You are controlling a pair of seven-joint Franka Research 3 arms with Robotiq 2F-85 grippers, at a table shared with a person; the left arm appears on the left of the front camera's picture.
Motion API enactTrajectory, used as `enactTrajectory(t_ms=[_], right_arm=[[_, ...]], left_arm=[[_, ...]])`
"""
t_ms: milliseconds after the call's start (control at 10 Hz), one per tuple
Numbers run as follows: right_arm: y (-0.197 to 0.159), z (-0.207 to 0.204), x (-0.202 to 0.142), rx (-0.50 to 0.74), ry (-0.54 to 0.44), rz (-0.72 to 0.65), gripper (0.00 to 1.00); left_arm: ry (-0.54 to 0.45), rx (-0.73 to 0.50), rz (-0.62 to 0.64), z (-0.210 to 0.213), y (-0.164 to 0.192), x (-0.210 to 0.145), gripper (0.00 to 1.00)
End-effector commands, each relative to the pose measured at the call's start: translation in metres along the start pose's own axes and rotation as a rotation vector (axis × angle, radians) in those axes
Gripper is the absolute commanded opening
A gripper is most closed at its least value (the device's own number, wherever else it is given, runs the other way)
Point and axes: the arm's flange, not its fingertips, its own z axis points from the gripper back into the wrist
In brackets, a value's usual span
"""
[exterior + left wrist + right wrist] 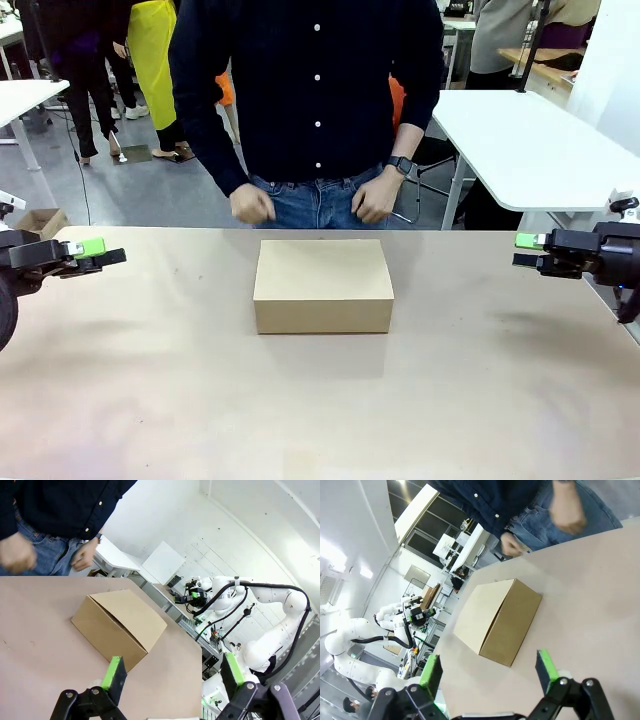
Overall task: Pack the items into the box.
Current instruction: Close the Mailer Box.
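The cardboard box [323, 285] sits shut in the middle of the tan surface [150, 400], a little toward the far edge, its lid flat and plain brown; I can read no print, label or brand on any face of it. Bare surface runs wide on both sides of the box and in front of it.

The left pincer [100, 254] hangs well above the surface near the left edge, its green-padded fingers [114, 672] spread wide with nothing between them. The right pincer [528, 250] hovers near the right edge, likewise wide and holding nothing. Both are well apart from the box.

Across the far edge stands a person in a dark buttoned shirt and jeans, one hand [252, 205] and the other hand [376, 200] loosely curled at the waist, a dark watch [402, 165] on one wrist.
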Motion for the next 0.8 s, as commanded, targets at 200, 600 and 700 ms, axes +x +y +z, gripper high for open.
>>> enactTrajectory(t_ms=[200, 600, 700], right_arm=[[0.0008, 0.0002, -0.0003, -0.009, -0.002, 0.008, 1.00], [0.0008, 0.0002, -0.0003, -0.009, -0.002, 0.008, 1.00], [0.0008, 0.0002, -0.0003, -0.009, -0.002, 0.008, 1.00]], left_arm=[[-0.014, -0.005, -0.018, -0.0006, -0.0031, -0.0026, 1.00], [-0.014, -0.005, -0.018, -0.0006, -0.0031, -0.0026, 1.00], [-0.014, -0.005, -0.018, -0.0006, -0.0031, -0.0026, 1.00]])
